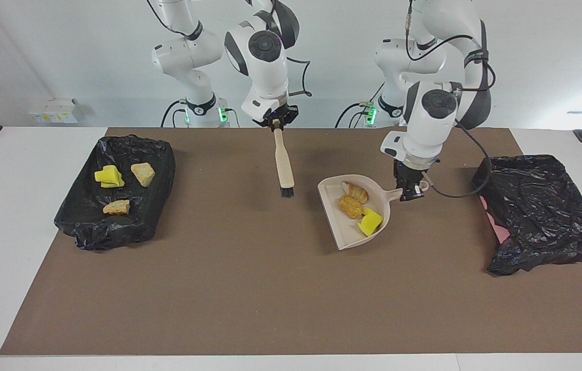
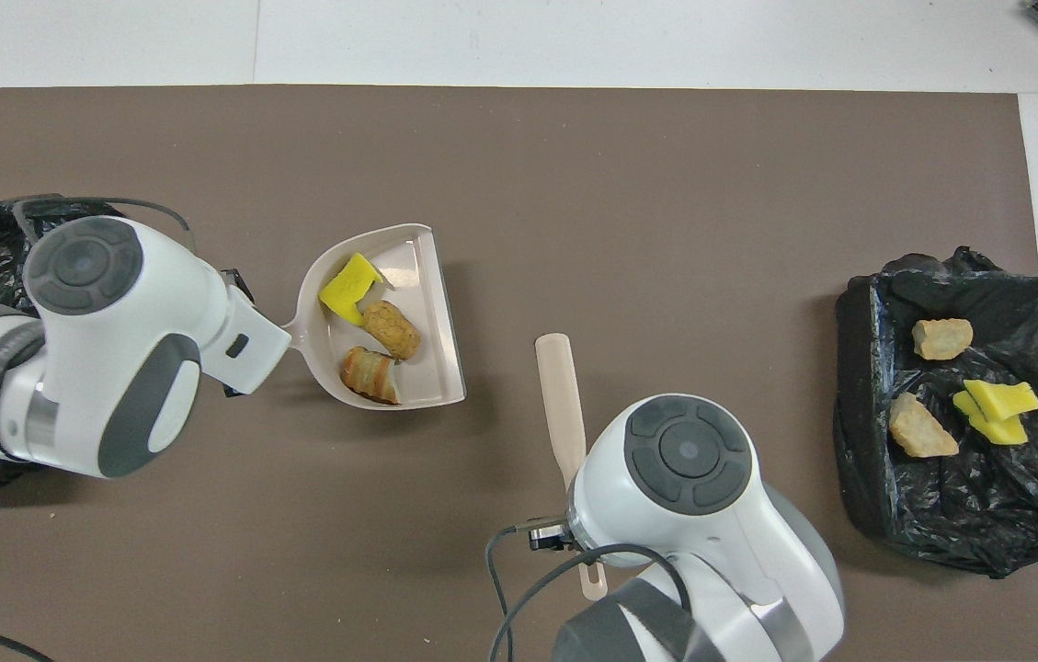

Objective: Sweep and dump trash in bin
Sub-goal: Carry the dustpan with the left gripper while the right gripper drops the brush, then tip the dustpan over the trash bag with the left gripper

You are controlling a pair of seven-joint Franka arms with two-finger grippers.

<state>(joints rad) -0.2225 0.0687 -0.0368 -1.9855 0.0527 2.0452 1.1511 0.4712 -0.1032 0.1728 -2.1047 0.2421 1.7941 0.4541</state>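
Brown bench (image 1: 249,288): left hand (image 1: 408,193) is clamped on dustpan (image 1: 345,234) handle w/ 3 light, loose trash bits (image 1: 356,203) inside, near black bin (image 1: 543,216). Keep it level. Right hand (image 1: 277,123) grips brush (image 1: 284,167).

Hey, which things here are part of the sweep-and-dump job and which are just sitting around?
In the job:
- beige plastic dustpan, held by left gripper
- three trash bits in it
- beige brush, held by right gripper
- black-bagged bin beside the dustpan

Lying about:
- black-lined tray of scraps
- white box

Smooth plastic dustpan (image 1: 352,226), crinkled glossy black bin liners (image 1: 115,206), matt brown mat (image 1: 249,288)
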